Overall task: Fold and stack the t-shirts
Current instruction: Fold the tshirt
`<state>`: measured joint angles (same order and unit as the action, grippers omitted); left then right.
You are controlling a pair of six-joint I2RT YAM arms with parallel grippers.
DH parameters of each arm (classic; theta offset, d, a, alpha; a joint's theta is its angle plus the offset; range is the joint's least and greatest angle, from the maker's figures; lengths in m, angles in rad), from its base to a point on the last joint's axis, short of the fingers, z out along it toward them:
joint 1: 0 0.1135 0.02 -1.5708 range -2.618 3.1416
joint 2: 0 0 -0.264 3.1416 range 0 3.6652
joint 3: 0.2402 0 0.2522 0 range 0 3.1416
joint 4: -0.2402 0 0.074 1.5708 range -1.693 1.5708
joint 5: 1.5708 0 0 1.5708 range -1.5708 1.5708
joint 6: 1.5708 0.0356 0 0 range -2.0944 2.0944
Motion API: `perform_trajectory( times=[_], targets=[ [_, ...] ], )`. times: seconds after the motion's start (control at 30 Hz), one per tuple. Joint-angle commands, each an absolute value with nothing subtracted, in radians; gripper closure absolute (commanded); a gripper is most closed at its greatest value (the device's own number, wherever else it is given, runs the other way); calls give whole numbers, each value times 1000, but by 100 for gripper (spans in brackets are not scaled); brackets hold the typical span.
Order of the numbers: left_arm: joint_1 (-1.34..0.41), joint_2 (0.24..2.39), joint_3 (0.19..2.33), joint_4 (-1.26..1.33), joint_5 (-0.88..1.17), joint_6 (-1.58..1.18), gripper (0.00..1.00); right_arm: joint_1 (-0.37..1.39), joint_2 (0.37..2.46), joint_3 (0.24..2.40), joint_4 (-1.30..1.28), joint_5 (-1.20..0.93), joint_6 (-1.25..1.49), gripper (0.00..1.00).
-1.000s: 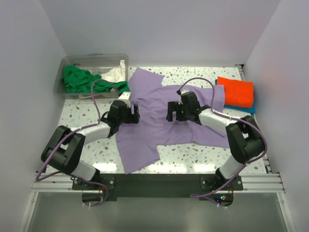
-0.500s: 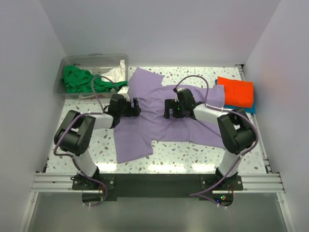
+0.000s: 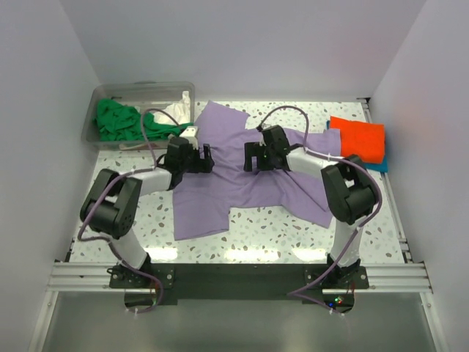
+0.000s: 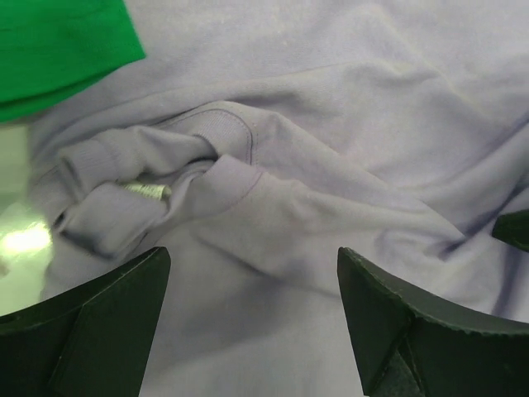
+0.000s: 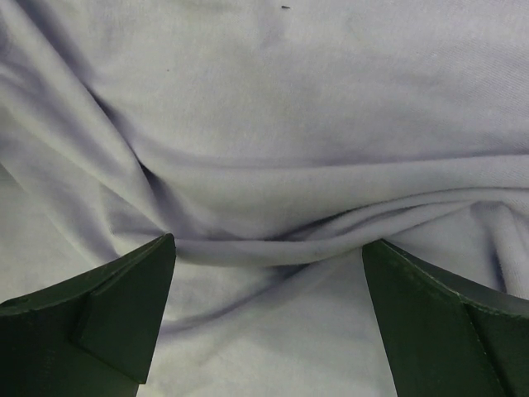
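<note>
Left pincer [image 3: 199, 158] is shown wide open and empty just above the bunched collar [image 4: 216, 161] of the lavender t-shirt [image 3: 249, 194], spread crosswise on the surface [image 3: 293, 229]; right pincer [image 3: 251, 157], equally open and empty, is held over a fold further right.

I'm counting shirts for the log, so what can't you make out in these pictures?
Top view: blue shirt mostly buried under orange shirt.
Top view: white shirt partly hidden by green shirts in the tub.
Both wrist views: lavender shirt, outline cut off by frame edges.
</note>
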<state>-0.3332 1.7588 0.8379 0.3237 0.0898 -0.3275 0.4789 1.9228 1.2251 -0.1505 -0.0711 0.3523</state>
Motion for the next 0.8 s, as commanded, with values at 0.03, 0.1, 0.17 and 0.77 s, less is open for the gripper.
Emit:
perform_trajectory(
  times=[0.03, 0.1, 0.17, 0.77],
  targets=[
    [-370, 1484, 749, 225, -90, -340, 14, 482, 1855, 1281, -189, -83, 308, 1],
    [-426, 1407, 697, 149, -213, -382, 16, 483, 1827, 1295, -204, -77, 304, 1],
    [-516, 1317, 680, 13, -388, -448, 16, 482, 1816, 1322, -224, -75, 301, 1],
    [-709, 1031, 586, -764, -624, -1003, 26, 434, 1634, 1230, -267, 28, 304, 1]
  ],
)
